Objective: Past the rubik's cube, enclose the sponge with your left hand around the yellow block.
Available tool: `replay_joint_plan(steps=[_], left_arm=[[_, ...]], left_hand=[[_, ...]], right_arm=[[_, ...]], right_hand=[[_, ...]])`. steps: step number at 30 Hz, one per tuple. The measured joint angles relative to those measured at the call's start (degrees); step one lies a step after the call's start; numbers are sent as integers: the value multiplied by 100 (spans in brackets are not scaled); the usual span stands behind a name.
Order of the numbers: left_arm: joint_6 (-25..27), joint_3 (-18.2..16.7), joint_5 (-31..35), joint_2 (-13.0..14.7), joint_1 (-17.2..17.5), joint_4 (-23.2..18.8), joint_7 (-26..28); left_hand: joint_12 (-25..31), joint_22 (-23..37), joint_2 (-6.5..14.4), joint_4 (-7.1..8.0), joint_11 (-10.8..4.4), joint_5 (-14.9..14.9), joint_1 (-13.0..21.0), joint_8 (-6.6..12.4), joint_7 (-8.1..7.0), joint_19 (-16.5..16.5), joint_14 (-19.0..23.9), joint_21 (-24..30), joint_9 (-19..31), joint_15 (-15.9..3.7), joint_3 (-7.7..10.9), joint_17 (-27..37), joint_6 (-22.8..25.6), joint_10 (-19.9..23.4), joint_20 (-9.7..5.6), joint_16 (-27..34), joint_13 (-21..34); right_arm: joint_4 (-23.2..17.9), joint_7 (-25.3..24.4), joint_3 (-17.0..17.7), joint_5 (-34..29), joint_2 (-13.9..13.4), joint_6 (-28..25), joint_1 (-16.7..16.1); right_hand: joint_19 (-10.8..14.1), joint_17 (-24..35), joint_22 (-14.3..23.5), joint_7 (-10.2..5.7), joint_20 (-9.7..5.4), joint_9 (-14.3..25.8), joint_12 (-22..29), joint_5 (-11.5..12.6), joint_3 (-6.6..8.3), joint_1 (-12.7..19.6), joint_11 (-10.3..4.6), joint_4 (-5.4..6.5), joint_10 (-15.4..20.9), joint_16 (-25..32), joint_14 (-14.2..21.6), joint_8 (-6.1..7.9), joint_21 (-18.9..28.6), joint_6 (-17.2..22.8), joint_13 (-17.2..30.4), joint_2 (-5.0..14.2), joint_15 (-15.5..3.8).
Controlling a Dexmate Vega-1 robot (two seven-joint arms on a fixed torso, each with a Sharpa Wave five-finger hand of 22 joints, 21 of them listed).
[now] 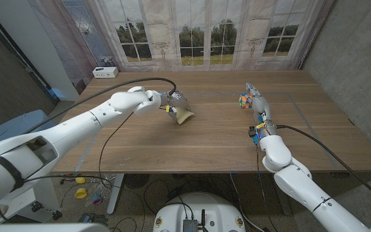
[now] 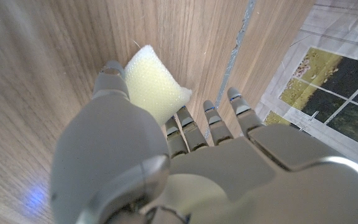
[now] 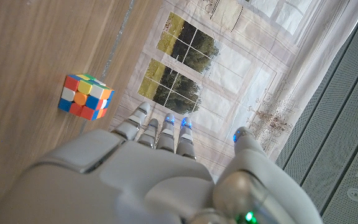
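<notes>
Wooden bench (image 1: 205, 142), and the grain runs in long fine streaks under a soft matt sheen. The sponge (image 2: 154, 87) looks pale yellow, its face pebbled and porous, plainly foam. The left robot hand (image 2: 166, 168) wears smooth grey plastic shells, satin and faintly glossy. The rubik's cube (image 3: 86, 96) shows bright glossy tiles, plastic probably, though it's small here. The right robot hand (image 3: 160, 180) has that same smooth shell.

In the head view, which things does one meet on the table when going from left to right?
White box at the far left edge → left robot hand → sponge → Rubik's cube → right robot hand.
</notes>
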Motion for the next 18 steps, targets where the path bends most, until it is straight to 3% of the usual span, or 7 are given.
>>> replay_joint_plan(steps=[4,13,18], left_arm=[[-22,94,-40,-58,-80,112,-28],[7,204,-130,-140,-166,231,-175],[82,248,-148,-165,-173,254,-226]], left_hand=[[-44,0,1,0,52,0,-1,-22,30,-8,0,0,0,0,0,7,-30,-52,8,0,1],[-45,0,228,41,49,55,15,-22,54,-7,52,0,0,17,10,13,-48,-47,69,8,-7],[129,0,542,105,0,321,129,103,89,174,511,1,-54,0,-55,13,712,701,-50,92,-40]], right_arm=[[31,1,-9,29,0,-7,38],[76,33,-18,83,-5,-17,101],[78,43,-18,105,-25,-26,109]], right_hand=[[0,0,0,0,0,0,0,0,0,0,0,0,0,0,0,0,0,0,0,0,0],[0,13,0,0,0,0,0,0,0,0,0,0,0,0,0,0,0,0,0,0,0],[33,13,0,0,-33,0,0,0,0,0,0,0,0,0,0,0,0,0,0,0,0]])
